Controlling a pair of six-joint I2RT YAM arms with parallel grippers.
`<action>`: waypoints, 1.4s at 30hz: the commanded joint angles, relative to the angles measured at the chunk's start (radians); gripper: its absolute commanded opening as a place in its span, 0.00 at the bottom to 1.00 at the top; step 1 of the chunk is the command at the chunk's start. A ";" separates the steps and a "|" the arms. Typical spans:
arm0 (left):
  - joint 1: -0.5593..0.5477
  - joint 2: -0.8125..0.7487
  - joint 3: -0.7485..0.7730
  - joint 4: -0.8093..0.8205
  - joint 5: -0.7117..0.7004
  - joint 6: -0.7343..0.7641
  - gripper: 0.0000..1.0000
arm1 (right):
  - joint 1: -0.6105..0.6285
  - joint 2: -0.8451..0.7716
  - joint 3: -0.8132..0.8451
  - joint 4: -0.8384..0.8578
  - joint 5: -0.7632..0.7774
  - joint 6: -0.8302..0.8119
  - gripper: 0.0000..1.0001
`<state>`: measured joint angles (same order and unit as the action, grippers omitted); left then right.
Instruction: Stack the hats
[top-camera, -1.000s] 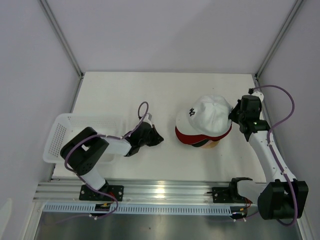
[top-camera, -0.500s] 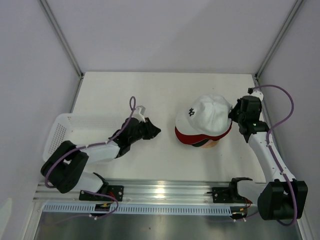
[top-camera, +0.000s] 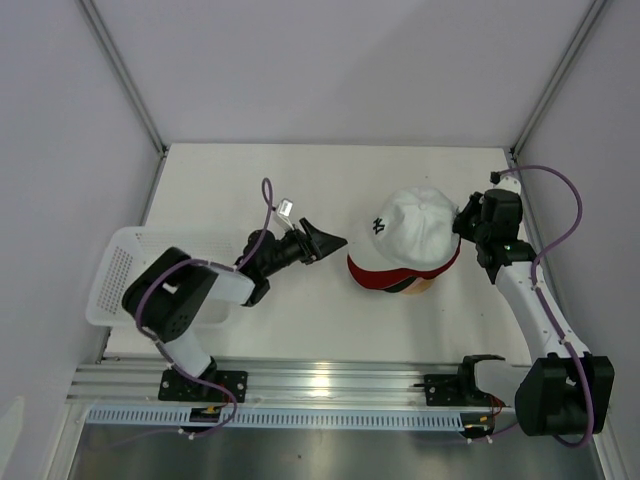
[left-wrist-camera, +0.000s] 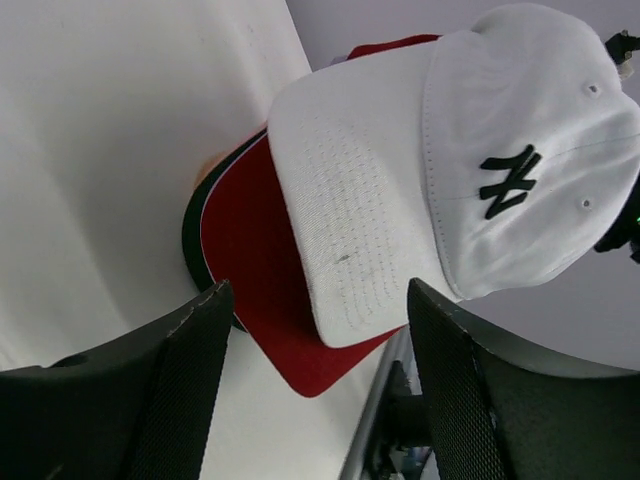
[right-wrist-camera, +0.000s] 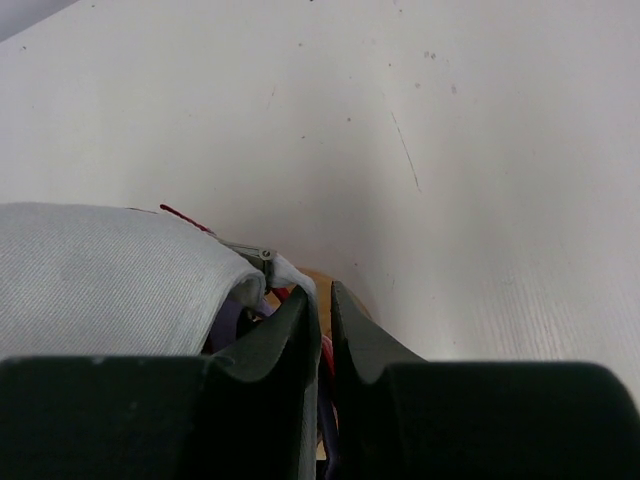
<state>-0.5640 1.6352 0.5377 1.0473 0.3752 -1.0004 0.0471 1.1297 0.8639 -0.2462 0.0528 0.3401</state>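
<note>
The hats (top-camera: 405, 258) sit in one stack on the bench (top-camera: 300, 180), right of middle. On top lies the white cap (top-camera: 418, 222), its black emblem facing left. A red cap (top-camera: 372, 272) is under it, and a dark brim (left-wrist-camera: 190, 235) shows below that.

The left hand (top-camera: 325, 240) is just left of the stack and points at it. Its jaws are wide and hold nothing. From its wrist, the white brim and the red one beneath show between the two fingers (left-wrist-camera: 180, 390), clear of both.

The right hand (top-camera: 463, 228) is at the back edge of the white cap, on the stack's right side. From its wrist, the jaws are narrow, only a slit apart. The white crown (right-wrist-camera: 110, 270) lies to their left, and a bit of white cloth and a buckle are at the tips. I cannot tell whether they pinch any cloth.

A white basket (top-camera: 115, 265) sits at the bench's left edge, well apart from the hats.
</note>
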 joint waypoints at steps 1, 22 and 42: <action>-0.016 0.112 0.018 0.366 0.065 -0.185 0.72 | 0.019 -0.002 0.009 0.018 -0.041 -0.013 0.18; -0.051 0.278 0.139 0.413 0.050 -0.283 0.26 | 0.033 -0.010 0.009 0.005 -0.021 -0.009 0.18; -0.163 -0.196 -0.014 -0.105 -0.128 -0.190 0.01 | 0.033 -0.033 0.052 -0.111 0.111 0.016 0.16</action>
<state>-0.6903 1.5051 0.5632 1.0668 0.3180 -1.2335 0.0753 1.1164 0.8810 -0.3042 0.1261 0.3576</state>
